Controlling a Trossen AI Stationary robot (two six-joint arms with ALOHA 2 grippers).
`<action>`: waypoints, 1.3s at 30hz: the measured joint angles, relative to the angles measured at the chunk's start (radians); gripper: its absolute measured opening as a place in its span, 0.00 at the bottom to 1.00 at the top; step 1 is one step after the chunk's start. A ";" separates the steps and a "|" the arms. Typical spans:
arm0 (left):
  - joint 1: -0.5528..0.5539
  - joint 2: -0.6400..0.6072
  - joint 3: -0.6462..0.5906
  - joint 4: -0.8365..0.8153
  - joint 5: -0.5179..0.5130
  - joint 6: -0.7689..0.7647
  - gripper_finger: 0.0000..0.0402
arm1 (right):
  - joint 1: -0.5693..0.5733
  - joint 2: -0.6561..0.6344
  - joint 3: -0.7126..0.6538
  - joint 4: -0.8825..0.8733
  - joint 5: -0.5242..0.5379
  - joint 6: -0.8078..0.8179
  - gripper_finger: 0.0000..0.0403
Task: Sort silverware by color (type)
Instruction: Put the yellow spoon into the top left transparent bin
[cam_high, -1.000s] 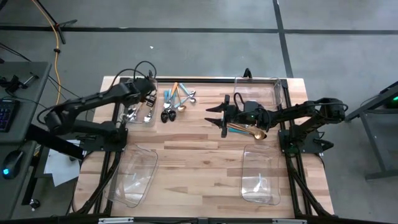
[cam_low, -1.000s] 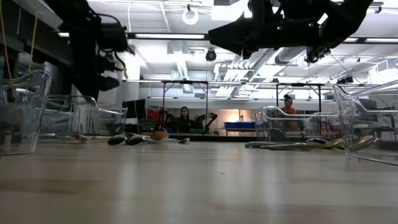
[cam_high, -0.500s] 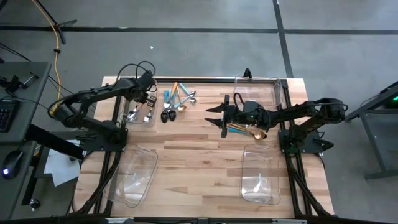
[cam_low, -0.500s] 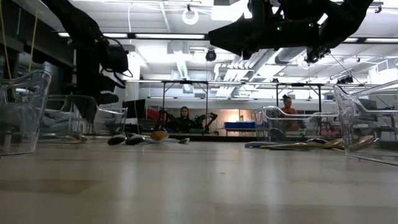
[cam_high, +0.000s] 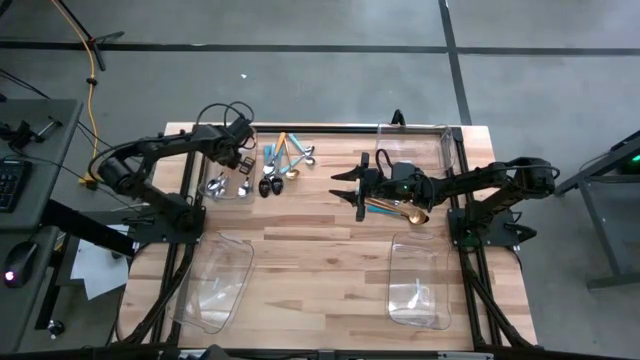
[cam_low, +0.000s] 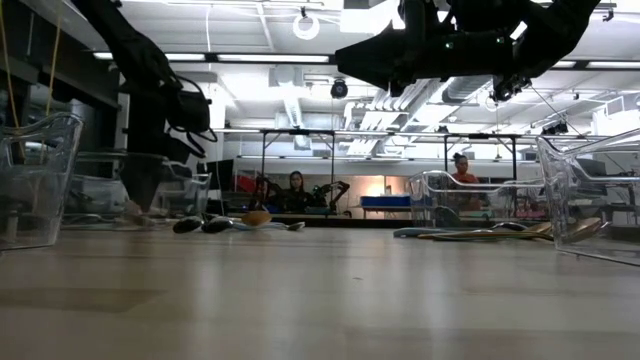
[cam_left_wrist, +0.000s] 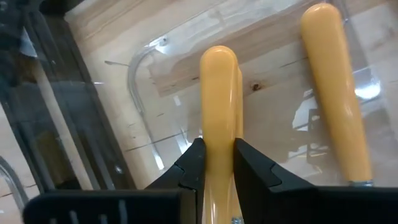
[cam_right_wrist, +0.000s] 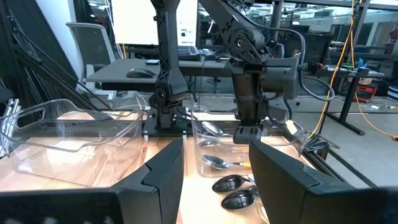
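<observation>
My left gripper (cam_high: 240, 158) reaches down into the clear far-left bin (cam_high: 203, 172), shut on an orange-handled silver utensil (cam_left_wrist: 219, 106). A second orange handle (cam_left_wrist: 336, 93) lies on the bin floor beside it, with silver spoons (cam_high: 222, 184). A loose pile of teal-handled black, light-blue-handled and orange-handled pieces (cam_high: 280, 165) rests on the table just right of that bin. Gold pieces (cam_high: 398, 210) lie under my right arm. My right gripper (cam_high: 347, 187) hovers open above mid-table, touching nothing. My left gripper pinches the orange handle (cam_left_wrist: 219, 134) between its two fingers (cam_left_wrist: 194, 163), coming from above and pointing down into the bin. The handle lies roughly level across the fingertips, its rounded free end (cam_left_wrist: 219, 57) toward the table's far edge; whether that end touches the bin floor cannot be told.
A clear bin stands at the far right (cam_high: 415, 145), and two more lie at the near left (cam_high: 215, 280) and near right (cam_high: 420, 282). The wood between them is bare. People sit in the room beyond the table (cam_low: 297, 190).
My left gripper has come down from above the far-left bin into it, until its fingers are near the bin floor, shifting slightly toward the table's right. Its elbow has swung toward the far edge.
</observation>
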 joint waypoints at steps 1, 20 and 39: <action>0.000 0.004 0.000 0.000 0.000 0.000 0.15 | 0.000 0.000 0.000 0.000 0.000 0.000 0.42; 0.000 0.008 0.023 -0.028 -0.001 -0.003 0.31 | 0.000 0.000 0.000 0.000 0.000 -0.003 0.42; -0.217 -0.361 0.192 0.167 0.103 0.074 0.32 | 0.000 0.000 0.000 0.000 0.000 -0.010 0.42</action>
